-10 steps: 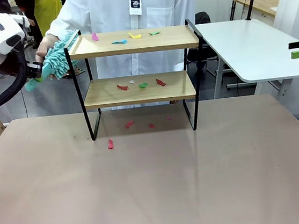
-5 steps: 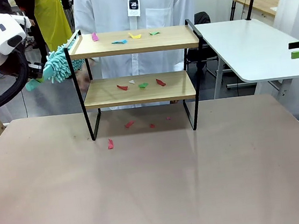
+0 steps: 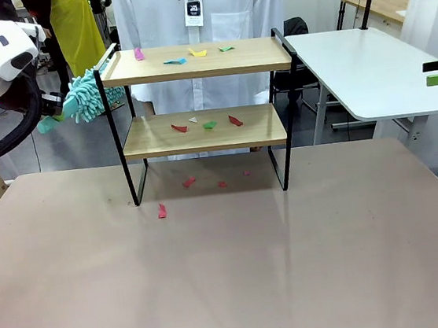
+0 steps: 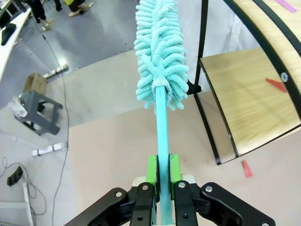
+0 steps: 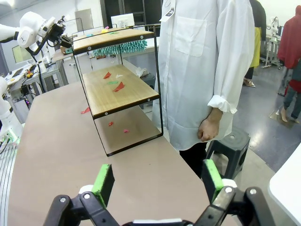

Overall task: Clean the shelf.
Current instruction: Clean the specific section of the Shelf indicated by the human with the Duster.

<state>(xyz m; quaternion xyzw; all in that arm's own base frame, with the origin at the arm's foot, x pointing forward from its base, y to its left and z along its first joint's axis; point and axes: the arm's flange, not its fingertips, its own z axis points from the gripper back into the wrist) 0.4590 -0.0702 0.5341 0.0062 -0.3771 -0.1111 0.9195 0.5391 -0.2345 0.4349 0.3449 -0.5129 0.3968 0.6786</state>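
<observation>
Left tool [image 4: 162, 165] clamped on teal fluffy duster [image 3: 88, 96], handle pointing right. Two-tier wood-and-black-metal shelf [image 3: 258, 53], far-centre on beige desk [image 3: 231, 273], sits just right of duster head. Right tool [image 5: 157, 181] open, well apart.

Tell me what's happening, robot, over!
Left gripper shut on duster, at left end of shelf. Right gripper open, far off. Paper scraps on both boards. Person behind shelf.

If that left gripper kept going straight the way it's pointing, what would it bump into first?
The left gripper is shut on a teal duster, which leads. Its fluffy head lies beside the shelf end frame and would probably brush that first; past it stands the person's white coat. Depth is unclear.
</observation>
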